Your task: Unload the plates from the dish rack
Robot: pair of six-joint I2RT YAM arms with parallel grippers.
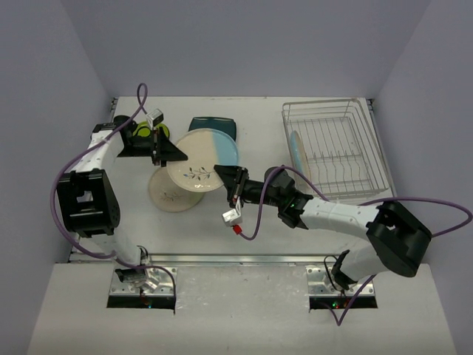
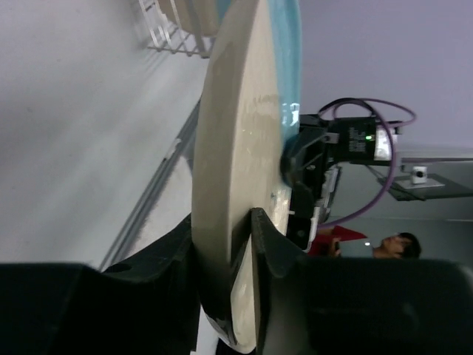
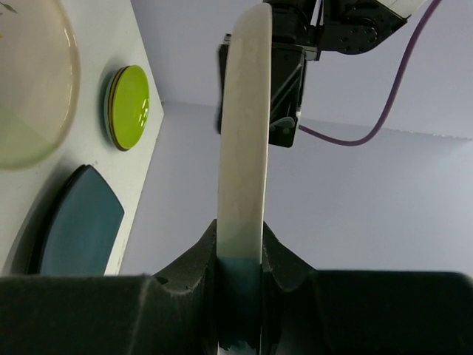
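Observation:
A round cream-and-light-blue plate with a leaf sprig (image 1: 203, 155) is held above the table between both grippers. My left gripper (image 1: 179, 154) is shut on its left rim and my right gripper (image 1: 225, 177) on its right rim. The plate shows edge-on in the left wrist view (image 2: 236, 148), clamped in my left gripper (image 2: 225, 244), and in the right wrist view (image 3: 244, 133), clamped in my right gripper (image 3: 240, 244). The silver wire dish rack (image 1: 347, 118) stands at the back right with a pale blue plate (image 1: 298, 150) upright at its left end.
A cream plate with a sprig (image 1: 168, 196) lies on the table under the held one. A dark teal plate (image 1: 214, 126) and lime-green plates (image 1: 144, 133) lie behind it; both show in the right wrist view (image 3: 74, 222) (image 3: 129, 107). Purple cables trail from both arms.

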